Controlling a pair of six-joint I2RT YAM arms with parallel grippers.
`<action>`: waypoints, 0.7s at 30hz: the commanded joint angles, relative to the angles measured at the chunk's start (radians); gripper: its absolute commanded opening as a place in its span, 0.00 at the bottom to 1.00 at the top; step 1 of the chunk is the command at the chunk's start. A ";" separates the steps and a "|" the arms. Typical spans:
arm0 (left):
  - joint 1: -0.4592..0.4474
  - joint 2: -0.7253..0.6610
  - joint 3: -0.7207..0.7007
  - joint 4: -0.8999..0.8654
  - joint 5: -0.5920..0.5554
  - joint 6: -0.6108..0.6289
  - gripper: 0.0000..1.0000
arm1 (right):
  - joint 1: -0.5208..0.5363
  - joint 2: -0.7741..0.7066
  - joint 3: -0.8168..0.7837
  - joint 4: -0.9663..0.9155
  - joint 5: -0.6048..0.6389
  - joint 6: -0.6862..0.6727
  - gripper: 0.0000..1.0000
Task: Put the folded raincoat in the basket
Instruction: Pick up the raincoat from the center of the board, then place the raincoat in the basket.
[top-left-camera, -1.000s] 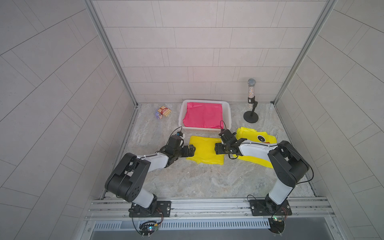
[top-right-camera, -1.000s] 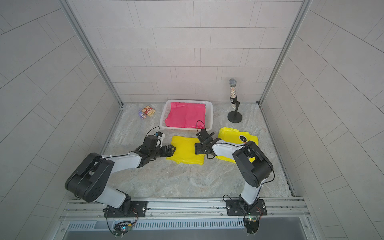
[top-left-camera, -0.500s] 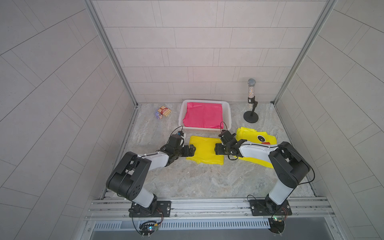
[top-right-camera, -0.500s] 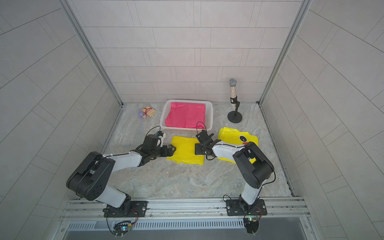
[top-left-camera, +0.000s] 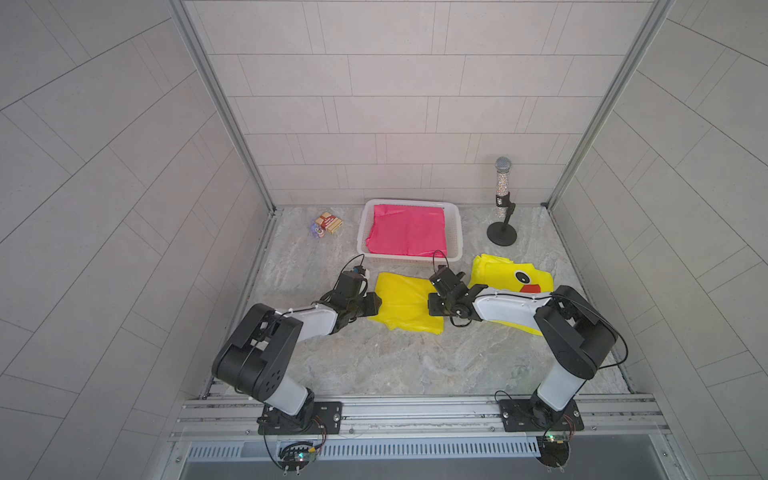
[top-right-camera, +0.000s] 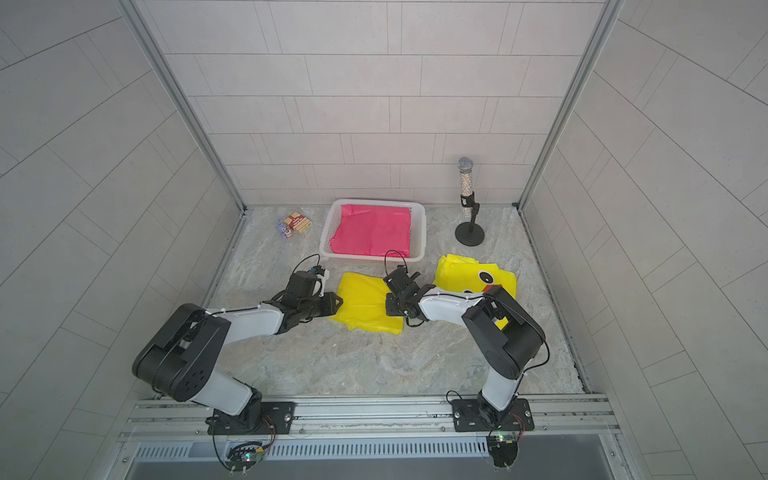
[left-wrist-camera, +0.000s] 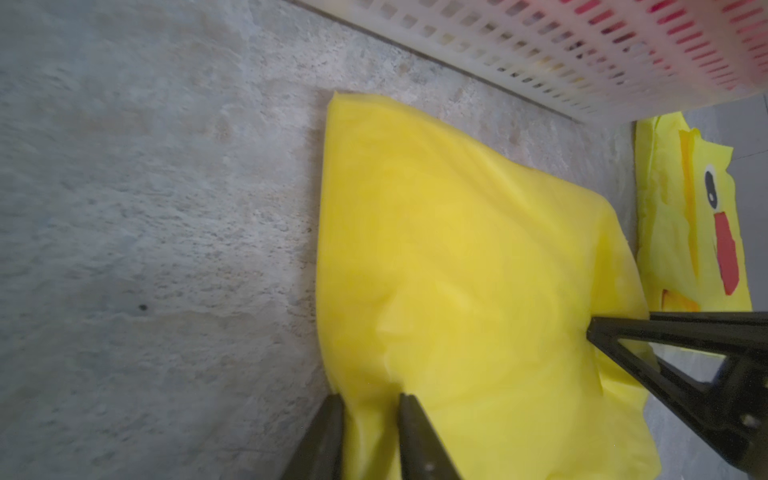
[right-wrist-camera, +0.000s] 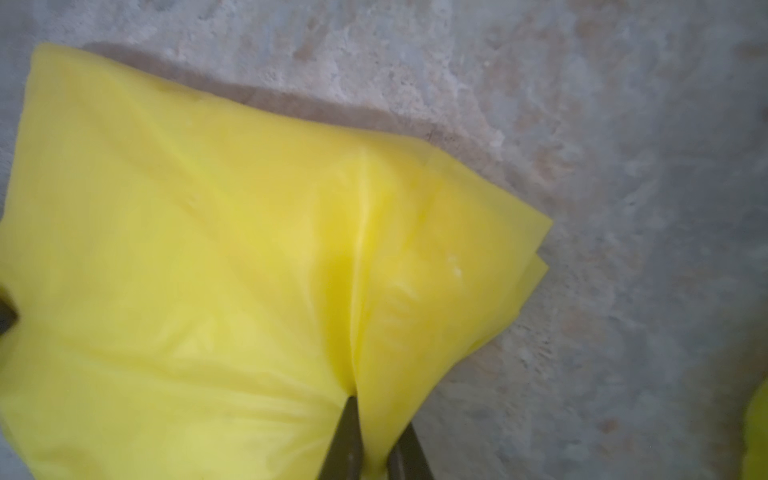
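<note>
While both parallel grippers pinch opposite side edges of the folded yellow plastic-film raincoat (top-left-camera: 405, 301), the lift appears not yet begun. The bundle lies flat on the grey stone-patterned tabletop (top-left-camera: 374, 365), just in front of the white rectangular perforated plastic basket (top-left-camera: 409, 261), on the robot's side of its near wall and apart from it. Left gripper (left-wrist-camera: 370, 401): jaws drawn nearly together with a fold of yellow film caught between them. Right gripper (right-wrist-camera: 376, 415): jaws fully together on a gathered pleat of the same film. Likely faults from here: the slick film may slide out of either narrow pinch, since each holds only an edge; layers not caught in the jaws may sag and unfold as the bundle rises; unequal lifting or spreading by the two arms could pull the folds open; a low carry could snag the drooping middle on the basket's rolled rim. The basket holds a folded pink raincoat (top-left-camera: 407, 228), so the yellow one must land on top of it, with little room at the sides. Appearance: a roughly square, glossy, softly creased pad of several layers, its stacked edges showing at one corner in the right wrist view, puckered where the jaws bite.
</note>
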 joint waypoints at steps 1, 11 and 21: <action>-0.021 -0.065 -0.002 -0.020 0.012 -0.031 0.11 | 0.034 -0.013 -0.001 -0.081 -0.012 0.009 0.00; -0.039 -0.277 0.012 -0.166 -0.043 -0.052 0.03 | 0.077 -0.142 0.052 -0.174 0.054 -0.007 0.00; -0.038 -0.427 0.086 -0.312 -0.091 -0.076 0.04 | 0.080 -0.304 0.161 -0.295 0.128 -0.048 0.00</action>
